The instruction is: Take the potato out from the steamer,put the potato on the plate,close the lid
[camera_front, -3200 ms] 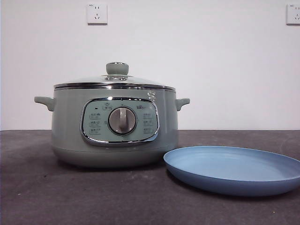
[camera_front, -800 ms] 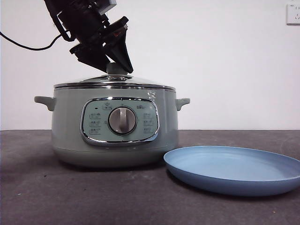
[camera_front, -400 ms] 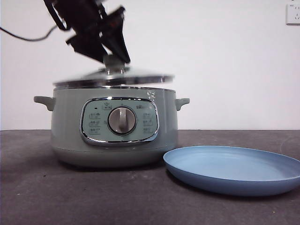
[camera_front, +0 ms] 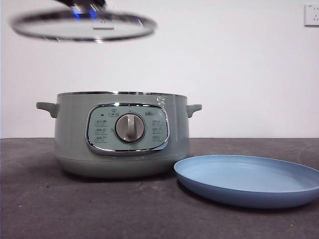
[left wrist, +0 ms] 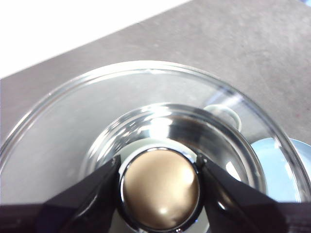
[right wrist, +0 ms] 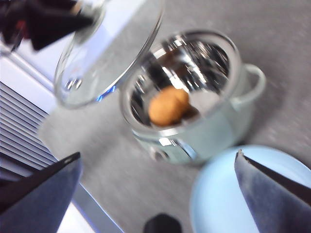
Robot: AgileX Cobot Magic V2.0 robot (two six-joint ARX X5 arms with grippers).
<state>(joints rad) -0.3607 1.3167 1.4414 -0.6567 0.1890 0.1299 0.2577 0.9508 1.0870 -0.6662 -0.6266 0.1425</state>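
Note:
The sage-green steamer (camera_front: 122, 134) stands open on the dark table. Above it and to its left hangs the glass lid (camera_front: 82, 26), level, with my left gripper (left wrist: 159, 165) shut on its knob (left wrist: 160, 191). Only a dark scrap of that gripper (camera_front: 84, 4) shows at the front view's top edge. The orange-brown potato (right wrist: 167, 106) lies inside the steamer (right wrist: 194, 97), seen from above in the blurred right wrist view. My right gripper (right wrist: 157, 155) hovers high over steamer and plate, open and empty. The light-blue plate (camera_front: 249, 179) sits to the steamer's right, close to it.
A white wall with two sockets (camera_front: 312, 14) stands behind the table. Dark table surface (camera_front: 75, 209) lies in front of the steamer. The plate (right wrist: 233, 194) is bare.
The left gripper has lifted the lid off the steamer and carried it up and to the left. The steamer now stands uncovered.

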